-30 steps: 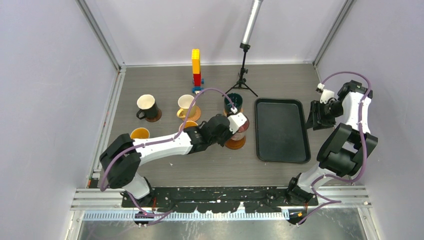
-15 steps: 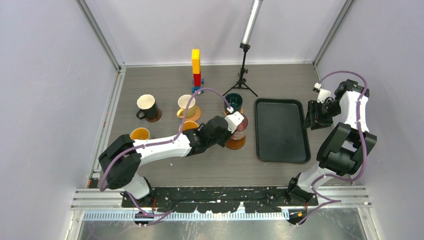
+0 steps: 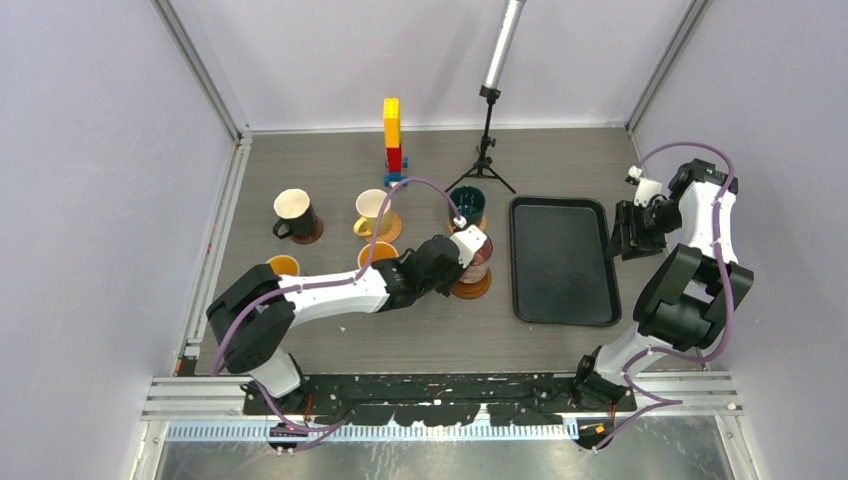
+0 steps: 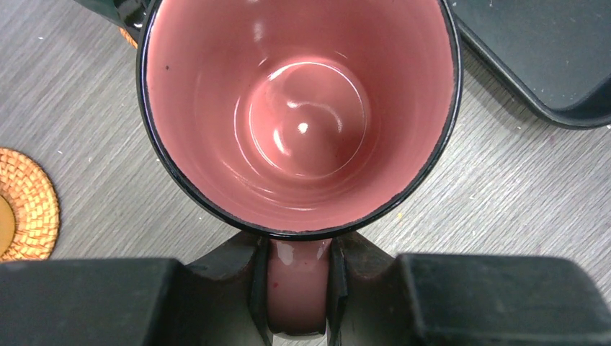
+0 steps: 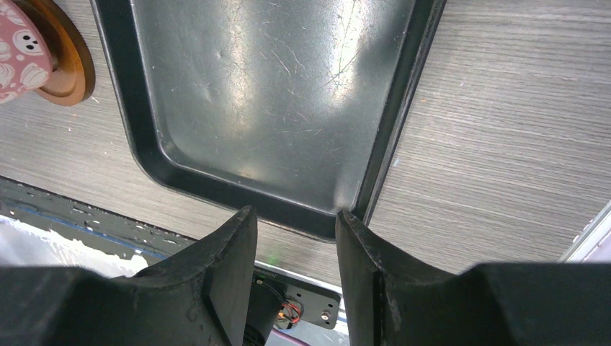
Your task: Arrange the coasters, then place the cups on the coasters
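Note:
My left gripper (image 4: pixel 299 249) is shut on the handle of the pink cup (image 4: pixel 299 108), seen from above in the left wrist view. In the top view this cup (image 3: pixel 481 260) sits over a brown coaster (image 3: pixel 472 290); whether they touch I cannot tell. Behind it the dark green cup (image 3: pixel 466 204) stands on a coaster. The cream-yellow cup (image 3: pixel 371 209) and the black cup (image 3: pixel 292 211) each stand on a coaster too. Two orange-inside cups (image 3: pixel 377 252) (image 3: pixel 283 265) are partly hidden by my left arm. My right gripper (image 5: pixel 295 223) hangs open and empty over the tray's corner.
The black tray (image 3: pixel 562 260) lies right of the pink cup. At the back stand a tower of toy bricks (image 3: pixel 392 135) and a small tripod (image 3: pixel 486 160). A woven orange coaster (image 4: pixel 29 205) shows at the left edge of the left wrist view.
My left gripper still holds the pink cup over its coaster. My right arm moved a little to the left at the tray's right edge.

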Robot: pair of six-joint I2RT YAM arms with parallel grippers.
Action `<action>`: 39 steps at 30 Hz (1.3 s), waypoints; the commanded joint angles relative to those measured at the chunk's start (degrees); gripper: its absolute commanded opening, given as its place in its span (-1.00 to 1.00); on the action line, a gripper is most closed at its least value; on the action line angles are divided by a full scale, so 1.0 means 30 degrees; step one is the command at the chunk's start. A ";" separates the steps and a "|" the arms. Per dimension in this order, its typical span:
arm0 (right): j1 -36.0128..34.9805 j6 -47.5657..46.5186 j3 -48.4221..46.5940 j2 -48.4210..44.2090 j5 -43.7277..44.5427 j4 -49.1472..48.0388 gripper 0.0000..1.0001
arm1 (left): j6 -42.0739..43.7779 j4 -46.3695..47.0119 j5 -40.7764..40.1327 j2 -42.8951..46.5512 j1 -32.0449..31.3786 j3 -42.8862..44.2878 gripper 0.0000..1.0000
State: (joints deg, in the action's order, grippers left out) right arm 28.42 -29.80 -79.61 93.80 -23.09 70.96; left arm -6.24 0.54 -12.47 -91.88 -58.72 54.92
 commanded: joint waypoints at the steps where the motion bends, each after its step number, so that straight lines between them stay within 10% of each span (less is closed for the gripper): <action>1: -0.0100 0.0004 -0.0606 -0.0068 0.0102 0.0047 -0.01 | -0.0516 0.3087 -0.0445 0.0252 0.0102 0.0269 -1.00; 8: -0.0085 0.0028 -0.0622 -0.0030 0.0124 0.0010 -0.01 | -0.1040 0.2348 0.0046 -0.0066 0.0093 0.0269 -0.90; 21: -0.0100 -0.0024 -0.0866 0.0066 0.0073 0.0162 -0.01 | -0.2052 0.0606 0.1193 0.0655 -0.0496 0.0210 0.11; 39: -0.0693 0.0038 -0.0465 -0.0051 -0.0004 0.0025 -0.01 | -0.2110 -0.2612 0.2897 0.2600 -0.0497 0.0942 0.39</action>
State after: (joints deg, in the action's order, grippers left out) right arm 27.44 -29.80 -80.14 94.28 -22.79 71.13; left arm -13.13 -3.46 -5.93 -88.90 -60.42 54.74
